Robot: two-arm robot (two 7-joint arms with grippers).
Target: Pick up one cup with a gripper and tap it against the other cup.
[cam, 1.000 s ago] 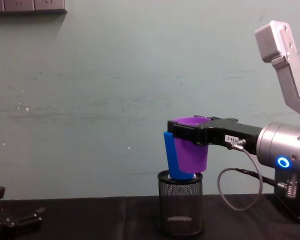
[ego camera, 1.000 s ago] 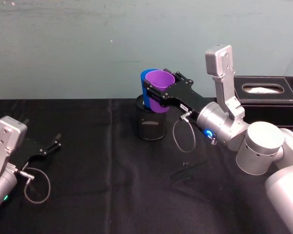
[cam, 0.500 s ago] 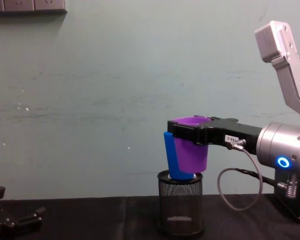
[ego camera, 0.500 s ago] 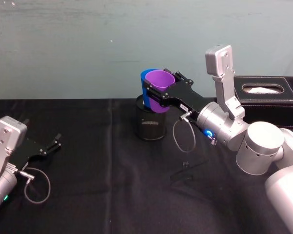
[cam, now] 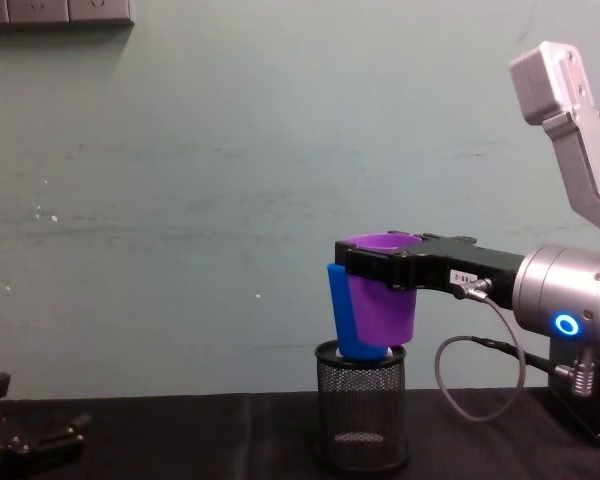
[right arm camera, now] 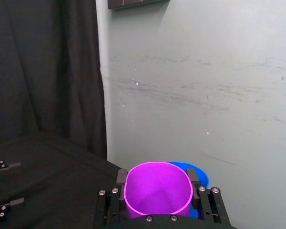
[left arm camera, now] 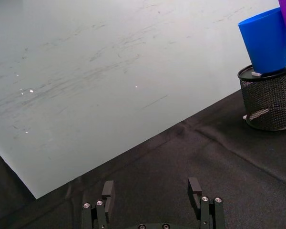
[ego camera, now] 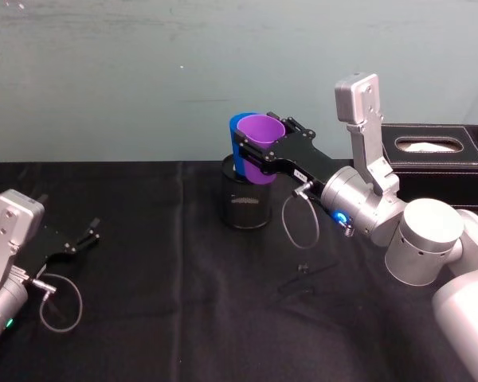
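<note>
On my screens the purple cup (ego camera: 261, 132) is a plain solid violet, with a brighter magenta line round its rim. The blue cup (left arm camera: 266, 40) is a flat bright blue with no pattern. The pen holder (cam: 360, 415) is black wire mesh. The right tool (ego camera: 259, 153) is matte black and carries a small white label (cam: 463, 279) with dark print; its arm (ego camera: 368, 205) is silver, with a glowing blue light ring (cam: 565, 324). The left tool (left arm camera: 150, 188) is plain black too. I see a black cloth over the counter (ego camera: 183, 278), a pale grey-green wall (ego camera: 143, 79) with faint scuffs, and a black box (ego camera: 438, 153) with light stitching
</note>
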